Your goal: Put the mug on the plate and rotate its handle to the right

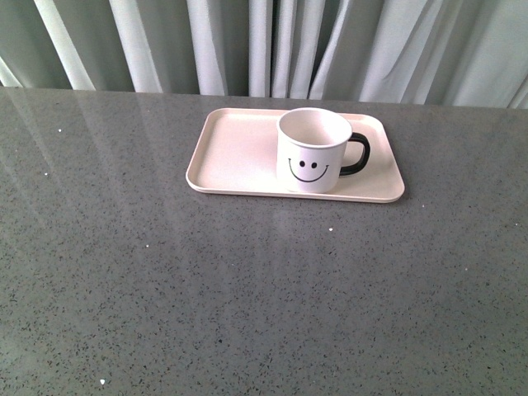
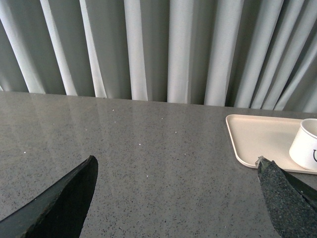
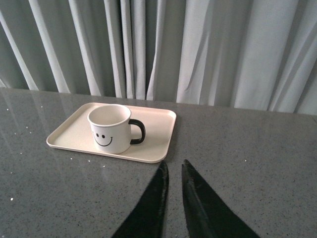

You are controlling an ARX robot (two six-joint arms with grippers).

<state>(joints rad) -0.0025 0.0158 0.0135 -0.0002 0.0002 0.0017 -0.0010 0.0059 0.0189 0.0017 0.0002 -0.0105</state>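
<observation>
Since the mug (image 1: 312, 151) already stands upright on the plate (image 1: 227, 148), toward its right half, with the handle (image 1: 356, 154) pointing right, you can judge both steps done. Your left gripper (image 2: 176, 171) hangs spread wide over bare table (image 1: 165, 289), well apart. Your right gripper (image 3: 173, 171) is nearly closed, empty, near the plate's corner.
</observation>
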